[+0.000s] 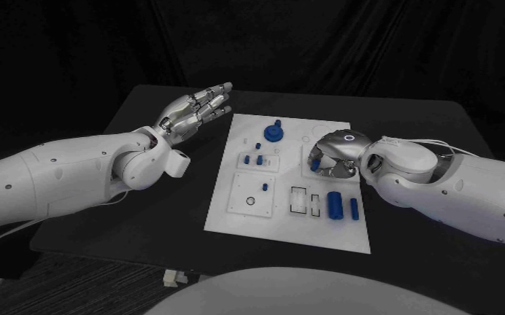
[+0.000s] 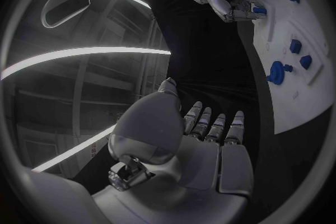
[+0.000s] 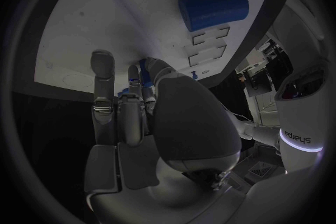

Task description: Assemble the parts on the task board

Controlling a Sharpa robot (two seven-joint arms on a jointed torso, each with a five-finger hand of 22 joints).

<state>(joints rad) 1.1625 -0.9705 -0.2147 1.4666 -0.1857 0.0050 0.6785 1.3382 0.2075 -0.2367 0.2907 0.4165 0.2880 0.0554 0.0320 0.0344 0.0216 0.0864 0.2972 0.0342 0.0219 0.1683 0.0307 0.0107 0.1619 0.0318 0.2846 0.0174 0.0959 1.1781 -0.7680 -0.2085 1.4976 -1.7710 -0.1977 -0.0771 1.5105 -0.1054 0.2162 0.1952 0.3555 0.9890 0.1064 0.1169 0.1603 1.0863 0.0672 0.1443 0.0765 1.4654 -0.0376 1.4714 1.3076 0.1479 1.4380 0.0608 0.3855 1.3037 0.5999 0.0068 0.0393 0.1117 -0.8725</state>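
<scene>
My right hand (image 1: 335,156) is low over the task board (image 1: 252,220) near its right edge, fingers curled on a small blue part (image 3: 145,75); firm hold unclear. My left hand (image 1: 197,111) hovers open off the board's left edge.

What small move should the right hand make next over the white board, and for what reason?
Probably lift slowly and check the hold. The right hand is low over the task board, its fingers curled round a small blue part; whether they grip it I cannot tell. The left hand hovers open beside the board, holding nothing.
</scene>
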